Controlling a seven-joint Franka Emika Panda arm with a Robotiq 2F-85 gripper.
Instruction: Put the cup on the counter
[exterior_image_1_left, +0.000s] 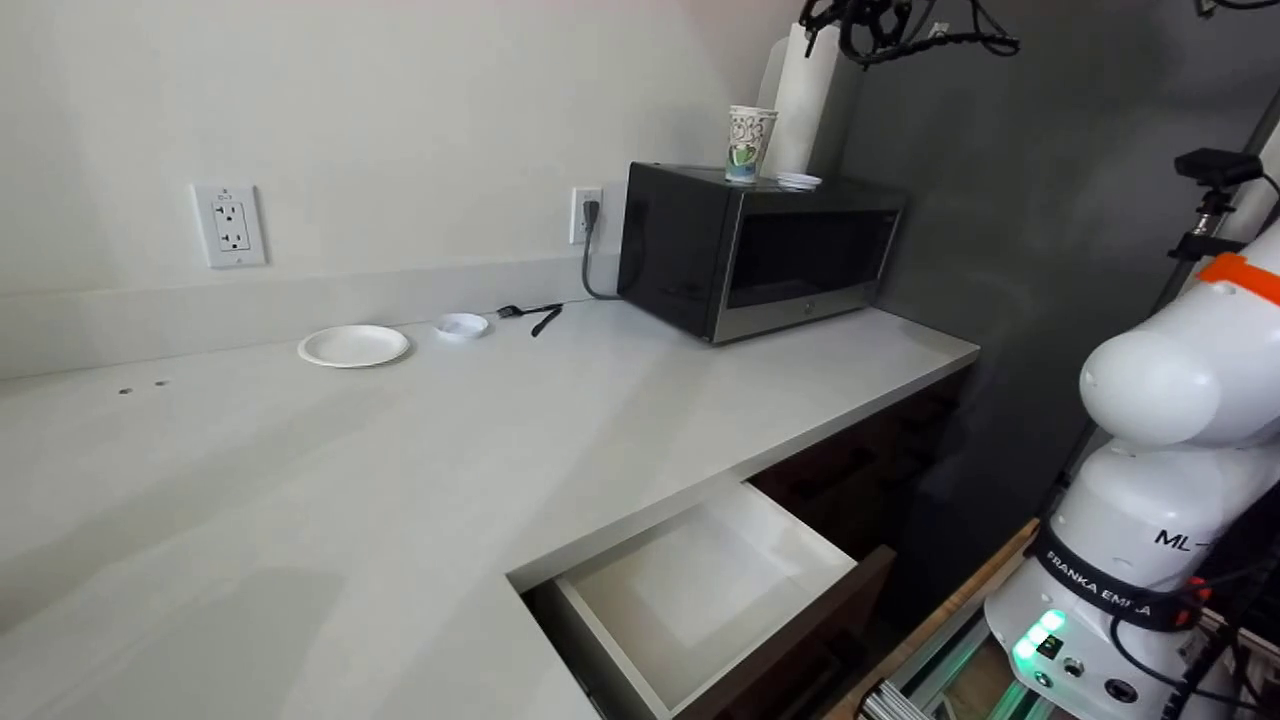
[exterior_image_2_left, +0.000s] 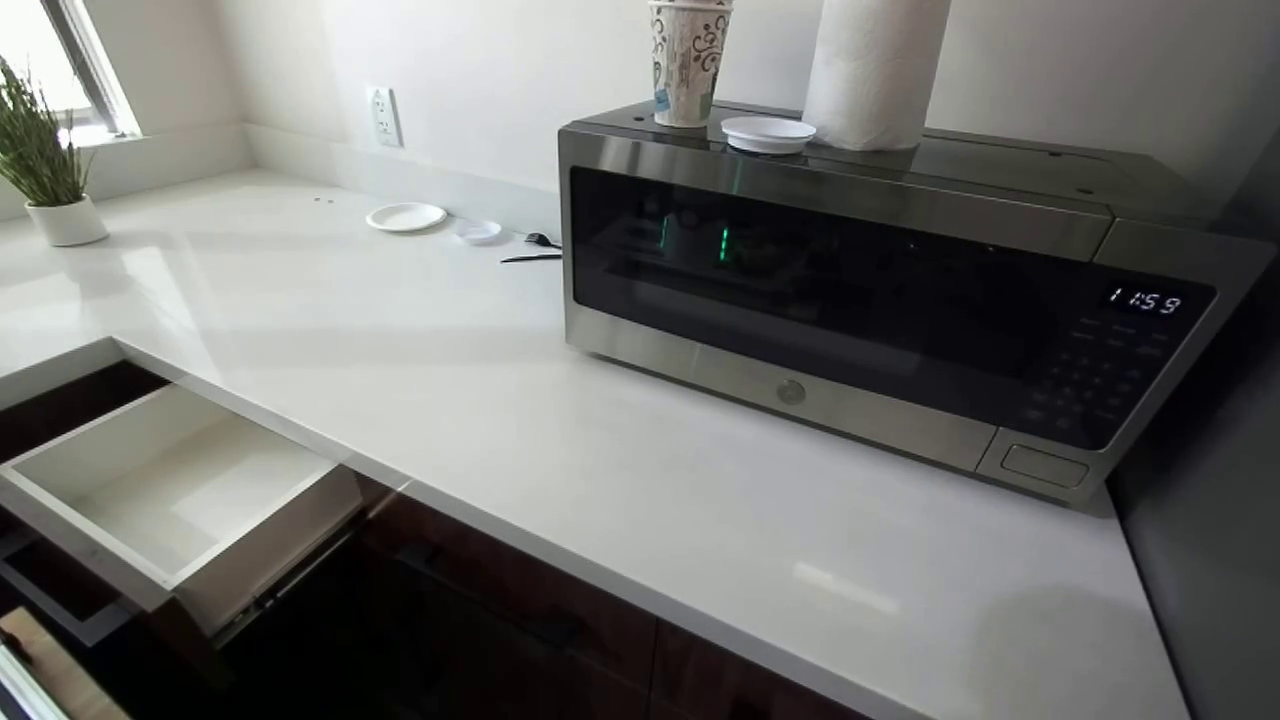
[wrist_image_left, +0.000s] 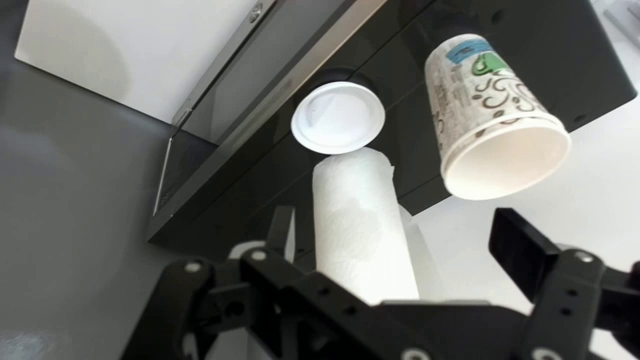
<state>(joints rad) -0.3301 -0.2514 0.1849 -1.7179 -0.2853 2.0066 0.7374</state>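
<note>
While fingers (wrist_image_left: 521, 252) wide apart, cup (exterior_image_1_left: 750, 147) atop microwave (exterior_image_1_left: 812, 258).

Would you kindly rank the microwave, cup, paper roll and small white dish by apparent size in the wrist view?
Microwave: clearly largest.
Cup and paper roll: too alike to rank; the gripper hides part of the roll.
Small white dish: smallest.

Both exterior views share the counter (exterior_image_1_left: 450, 470), looking down across it; in an exterior view the microwave (exterior_image_2_left: 880, 310) stands near, toward three o'clock. The wrist view looks down closely on its top.
</note>
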